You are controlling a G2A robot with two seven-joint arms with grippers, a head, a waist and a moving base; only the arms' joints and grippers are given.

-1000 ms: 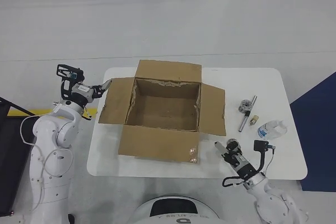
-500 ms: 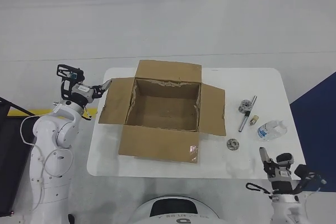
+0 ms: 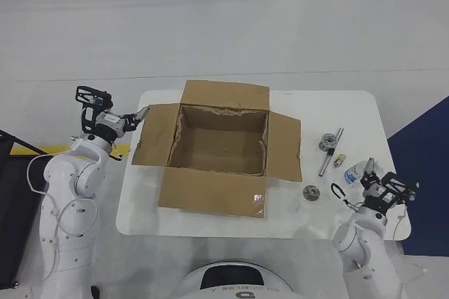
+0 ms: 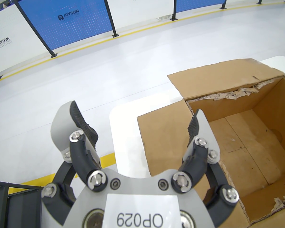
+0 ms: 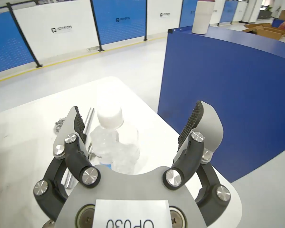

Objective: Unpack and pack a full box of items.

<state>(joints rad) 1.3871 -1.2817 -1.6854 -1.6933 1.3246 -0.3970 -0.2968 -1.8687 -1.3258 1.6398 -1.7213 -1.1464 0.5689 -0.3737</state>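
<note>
While the cardboard box (image 3: 223,146) sits in the middle of the white table (image 3: 209,217), all four of its flaps are folded outward and you can see its bare brown floor from above. Torn paper lines the far inner rim. To the box's right, you have loose items on the tabletop:
- a thin metal rod (image 3: 331,152) with a round metal fitting (image 3: 328,139) touching it
- a small brass piece (image 3: 339,158) just beside the rod
- a round metal part (image 3: 310,193) nearer the front edge
- a clear plastic bottle (image 3: 357,173) with a white cap, standing upright

Your right gripper (image 5: 137,110) is at the table's right edge. Its fingers are spread wide with the bottle showing between them, closer to one finger, and nothing is clamped. Your left gripper (image 4: 135,107) hangs off the table's left edge, just beside the box's left flap. It is also spread wide and holds nothing.
</note>
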